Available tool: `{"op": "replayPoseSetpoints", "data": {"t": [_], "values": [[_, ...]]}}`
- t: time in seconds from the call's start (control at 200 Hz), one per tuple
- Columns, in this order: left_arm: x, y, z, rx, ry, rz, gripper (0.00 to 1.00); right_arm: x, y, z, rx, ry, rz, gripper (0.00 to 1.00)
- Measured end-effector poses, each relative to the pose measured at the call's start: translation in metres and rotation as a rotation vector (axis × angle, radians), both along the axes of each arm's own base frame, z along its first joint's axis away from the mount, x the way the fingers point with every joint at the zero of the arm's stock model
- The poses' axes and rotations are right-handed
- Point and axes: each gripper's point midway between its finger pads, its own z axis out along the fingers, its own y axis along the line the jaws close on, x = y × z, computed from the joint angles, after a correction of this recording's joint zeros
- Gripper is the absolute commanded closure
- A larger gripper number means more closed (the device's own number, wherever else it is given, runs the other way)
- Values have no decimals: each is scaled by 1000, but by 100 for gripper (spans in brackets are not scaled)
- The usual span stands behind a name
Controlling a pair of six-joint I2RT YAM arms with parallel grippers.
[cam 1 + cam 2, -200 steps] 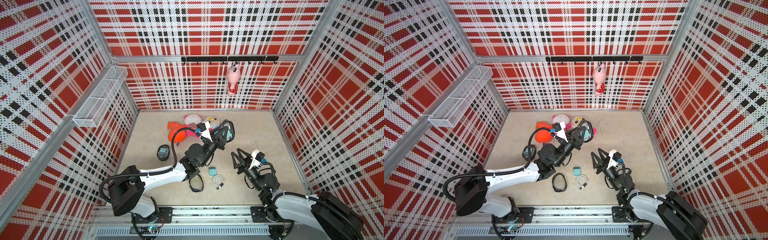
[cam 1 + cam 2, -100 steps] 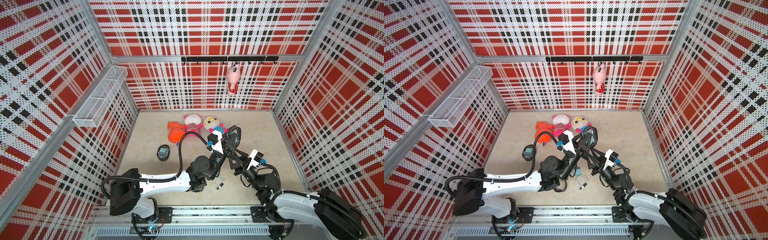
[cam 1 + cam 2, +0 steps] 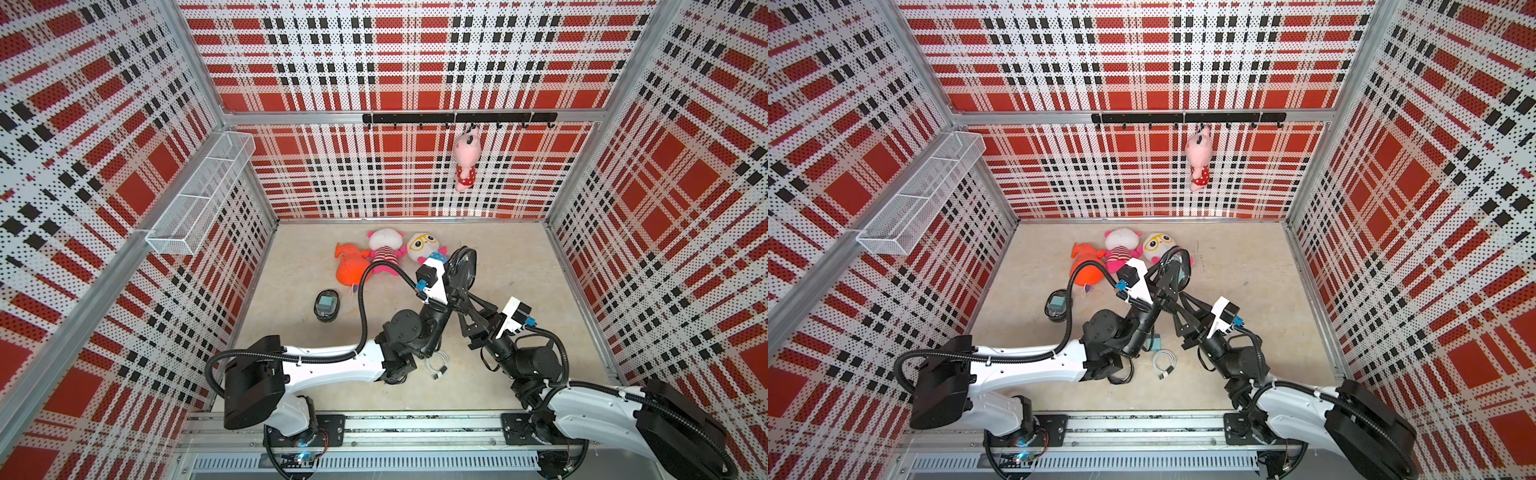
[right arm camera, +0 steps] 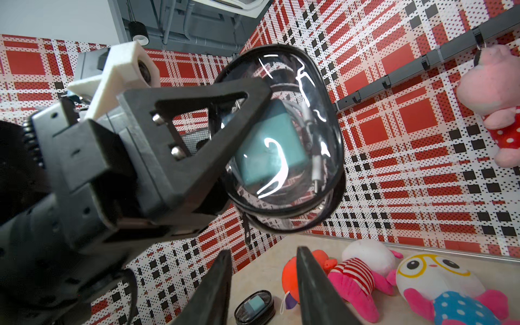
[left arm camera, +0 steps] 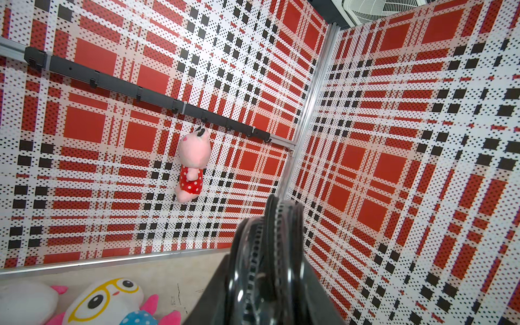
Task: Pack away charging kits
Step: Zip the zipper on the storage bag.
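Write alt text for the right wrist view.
The left gripper holds a clear-fronted black zip case aloft, a teal plug adapter and white cable visible inside. Near it, the right gripper is open and empty; plush toys lie on the floor beyond.

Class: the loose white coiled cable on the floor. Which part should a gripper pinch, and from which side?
Probably the loop of the white cable, across its bundled strands, away from its loose plug ends. Come from straight above: it lies flat on the floor, so one finger can drop into the open middle, one outside.
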Motion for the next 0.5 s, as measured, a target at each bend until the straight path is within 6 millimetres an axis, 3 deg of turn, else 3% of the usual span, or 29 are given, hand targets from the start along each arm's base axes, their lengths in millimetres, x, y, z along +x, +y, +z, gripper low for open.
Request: {"op": "replayPoseSetpoints", "data": {"t": [0.501], "values": [[-1, -3, -1, 8, 0, 10, 100, 4, 7, 8, 10, 3, 15, 66]]}}
